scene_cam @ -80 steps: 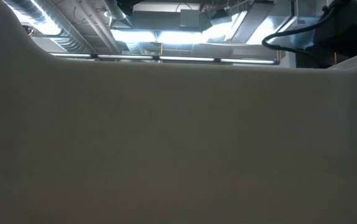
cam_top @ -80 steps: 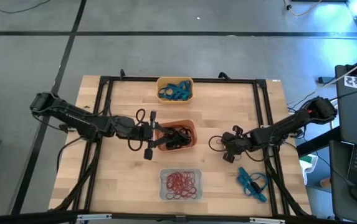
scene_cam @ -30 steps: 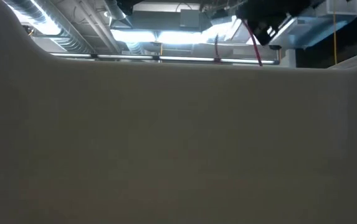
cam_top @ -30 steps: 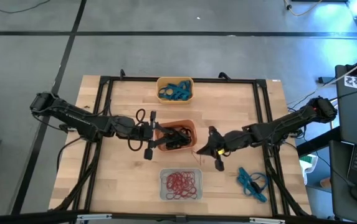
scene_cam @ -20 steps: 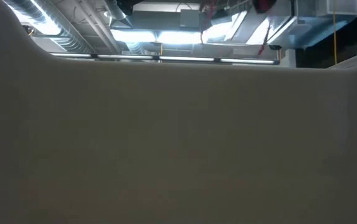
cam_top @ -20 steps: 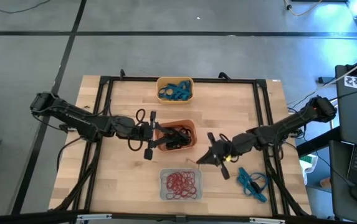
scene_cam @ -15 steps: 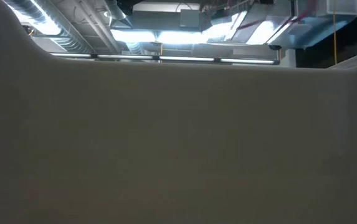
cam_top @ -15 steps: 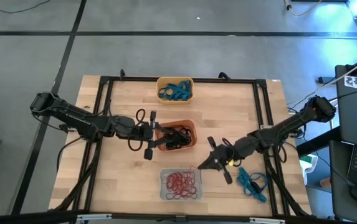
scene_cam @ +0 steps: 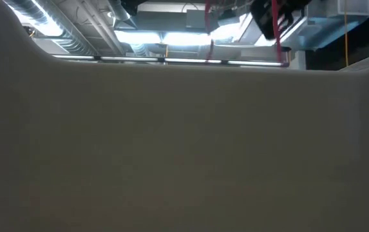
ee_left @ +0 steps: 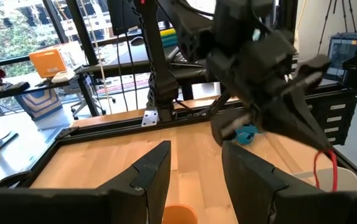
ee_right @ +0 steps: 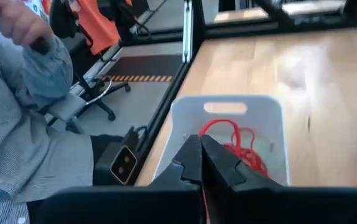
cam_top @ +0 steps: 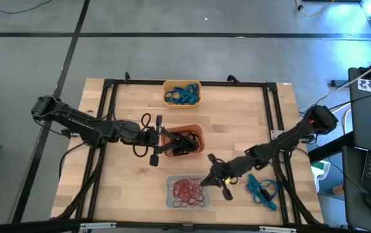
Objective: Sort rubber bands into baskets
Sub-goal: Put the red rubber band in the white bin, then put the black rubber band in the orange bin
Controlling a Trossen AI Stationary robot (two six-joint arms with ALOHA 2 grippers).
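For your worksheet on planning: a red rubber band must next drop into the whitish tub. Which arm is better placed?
The right. Its pincer is shut on a red rubber band at the edge of the whitish tub holding the other red ones. The left pincer waits open at the red-orange tub.

Grey floor point(cam_top: 172, 39) with dark tape lines around wooden tabletop point(cam_top: 237, 110). Windows point(ee_left: 16, 31) with greenery outside; ceiling ducts point(scene_cam: 62, 32) overhead.
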